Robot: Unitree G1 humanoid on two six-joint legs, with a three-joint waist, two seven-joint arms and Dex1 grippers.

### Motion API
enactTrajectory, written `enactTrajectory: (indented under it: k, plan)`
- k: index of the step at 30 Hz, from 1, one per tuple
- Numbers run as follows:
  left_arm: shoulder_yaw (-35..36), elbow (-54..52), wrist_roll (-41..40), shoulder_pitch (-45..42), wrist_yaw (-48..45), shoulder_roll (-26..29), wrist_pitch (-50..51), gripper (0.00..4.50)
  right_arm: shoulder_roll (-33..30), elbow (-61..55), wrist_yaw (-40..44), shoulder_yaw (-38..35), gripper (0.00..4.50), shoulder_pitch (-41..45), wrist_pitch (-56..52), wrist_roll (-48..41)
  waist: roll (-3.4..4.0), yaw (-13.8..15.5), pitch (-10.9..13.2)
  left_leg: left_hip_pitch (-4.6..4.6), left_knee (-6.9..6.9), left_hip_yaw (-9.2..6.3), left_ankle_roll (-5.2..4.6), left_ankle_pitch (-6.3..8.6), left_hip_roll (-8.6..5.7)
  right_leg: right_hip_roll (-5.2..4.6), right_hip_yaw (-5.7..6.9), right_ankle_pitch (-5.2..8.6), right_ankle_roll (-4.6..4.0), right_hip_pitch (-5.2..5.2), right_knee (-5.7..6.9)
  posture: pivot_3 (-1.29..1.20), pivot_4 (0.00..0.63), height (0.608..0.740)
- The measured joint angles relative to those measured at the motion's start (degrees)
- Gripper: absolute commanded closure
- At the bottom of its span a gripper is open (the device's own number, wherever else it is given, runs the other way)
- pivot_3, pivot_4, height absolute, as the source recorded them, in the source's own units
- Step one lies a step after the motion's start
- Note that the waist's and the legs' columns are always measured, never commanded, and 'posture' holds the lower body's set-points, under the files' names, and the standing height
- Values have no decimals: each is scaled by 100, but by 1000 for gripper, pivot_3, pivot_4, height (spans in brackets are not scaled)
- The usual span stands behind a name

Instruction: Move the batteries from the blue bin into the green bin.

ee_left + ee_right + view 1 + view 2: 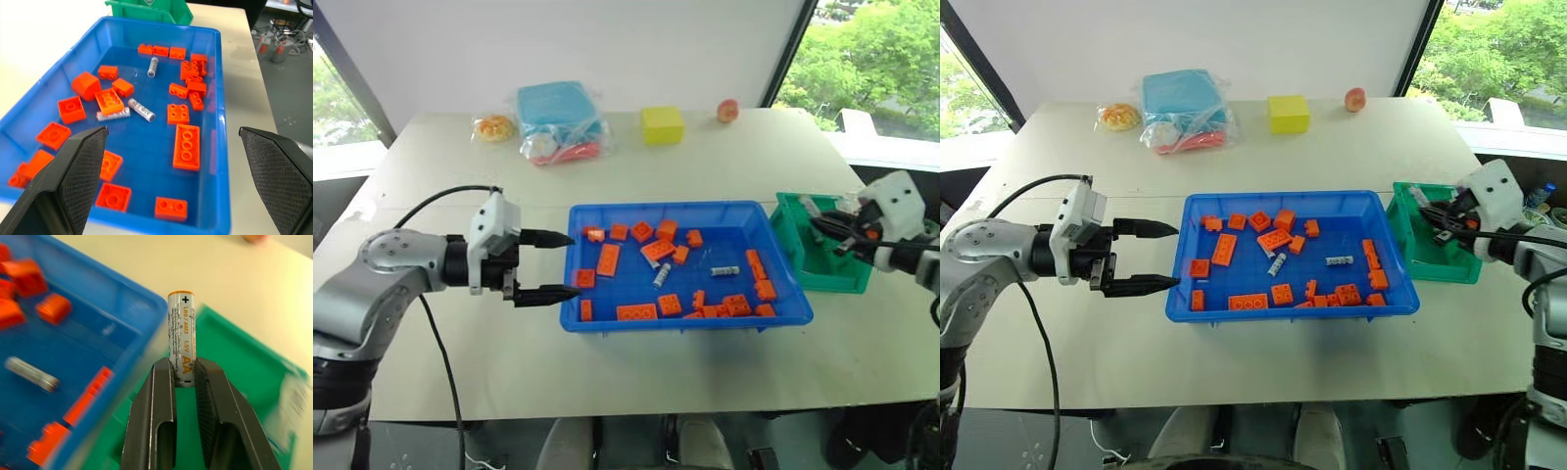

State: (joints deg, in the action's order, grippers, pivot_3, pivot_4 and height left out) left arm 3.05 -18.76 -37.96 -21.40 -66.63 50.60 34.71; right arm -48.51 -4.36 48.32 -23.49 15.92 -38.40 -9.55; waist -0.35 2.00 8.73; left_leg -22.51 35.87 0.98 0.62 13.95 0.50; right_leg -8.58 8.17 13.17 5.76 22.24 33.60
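Right pincer (184, 377) clamped on battery (182, 338) above green bin (822, 262); left pincer (558, 264) spread wide beside blue bin (690, 318).

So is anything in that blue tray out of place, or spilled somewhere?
Nothing has spilled. The odd ones are three batteries lying loose among the orange bricks in the blue bin. The right gripper holds a fourth upright over the green bin; the left gripper hangs open at the tray's end.

Both eye views look down from above the blue bin (690, 318), sharing the whole table (607, 166). The left wrist view faces along that bin from close by; the right wrist view sits nearer, over its corner.
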Motion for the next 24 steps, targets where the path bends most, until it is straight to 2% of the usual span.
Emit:
enactTrajectory:
  k: [5,8,12,17,20,24]
  plan:
    - [-38,87,61,-89,-62,-71,-29,0,-30,402,-447,105,477,103,63,100,-2,9,4,0,0,27,-11,-2,11,1,-1,-2,-3,8,-3,0,150,704]
    - [-60,91,99,-90,-67,-103,-29,0,-157,463,-342,371,477,393,165,30,4,3,9,0,0,33,-12,-1,20,2,-1,-2,-4,11,-10,0,150,704]
    - [-56,65,103,-79,-60,-111,-25,0,-209,457,221,810,477,1216,495,-291,0,-15,11,2,-2,34,-12,0,32,6,0,-2,-4,17,-12,0,150,704]
    - [-29,22,108,-31,-33,-107,-20,0,137,588,1411,2171,477,2107,1211,-338,-17,-77,11,3,-5,35,-14,1,32,6,1,-2,-4,33,-16,0,150,704]
    - [-8,-4,107,-14,-6,-99,-6,0,433,1028,2149,3252,477,2437,2276,50,-24,-111,14,1,-4,36,-16,1,25,4,1,-3,-4,33,-16,0,150,704]
    - [57,-167,92,76,70,-33,67,0,807,2480,2822,4292,477,2913,3998,817,-32,-140,21,0,1,41,-18,1,21,1,-1,-10,6,29,-14,0,150,704]
